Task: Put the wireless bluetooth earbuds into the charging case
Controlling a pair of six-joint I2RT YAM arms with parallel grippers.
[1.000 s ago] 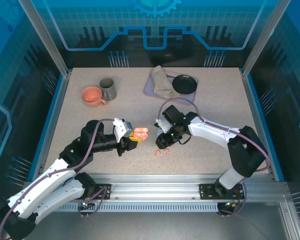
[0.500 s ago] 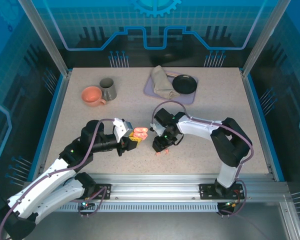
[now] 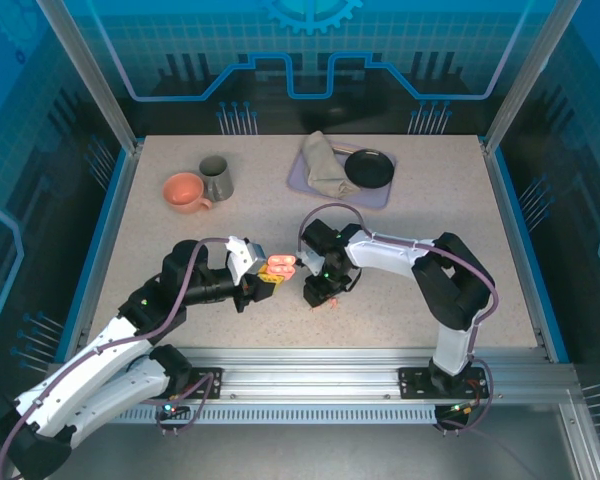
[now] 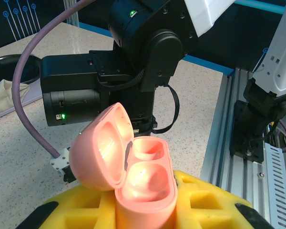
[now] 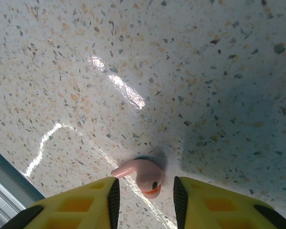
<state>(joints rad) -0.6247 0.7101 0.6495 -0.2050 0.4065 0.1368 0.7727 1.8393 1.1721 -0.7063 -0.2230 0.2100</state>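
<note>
My left gripper (image 3: pixel 264 281) is shut on the salmon-pink charging case (image 3: pixel 280 266), held upright above the table. The case (image 4: pixel 144 183) has its lid swung open to the left and both wells are empty; it sits between my yellow fingers (image 4: pixel 207 205). My right gripper (image 3: pixel 320 296) points down at the table just right of the case. A salmon-pink earbud (image 5: pixel 145 174) lies on the table between its yellow fingertips (image 5: pixel 93 200), stem pointing left. The jaws stand open, a small gap on each side of the earbud. From above, a bit of pink earbud (image 3: pixel 329 303) shows beside the right gripper.
A pink cup (image 3: pixel 185 191) and a grey mug (image 3: pixel 216 178) stand at the back left. A purple tray (image 3: pixel 384 196) at the back holds a beige cloth (image 3: pixel 325 165) and a black dish (image 3: pixel 369 168). The right arm's black wrist (image 4: pixel 133 71) hangs close behind the case.
My right gripper has moved left and down over the pink earbud, and its jaws have narrowed around it. The left arm and the case have stayed still.
</note>
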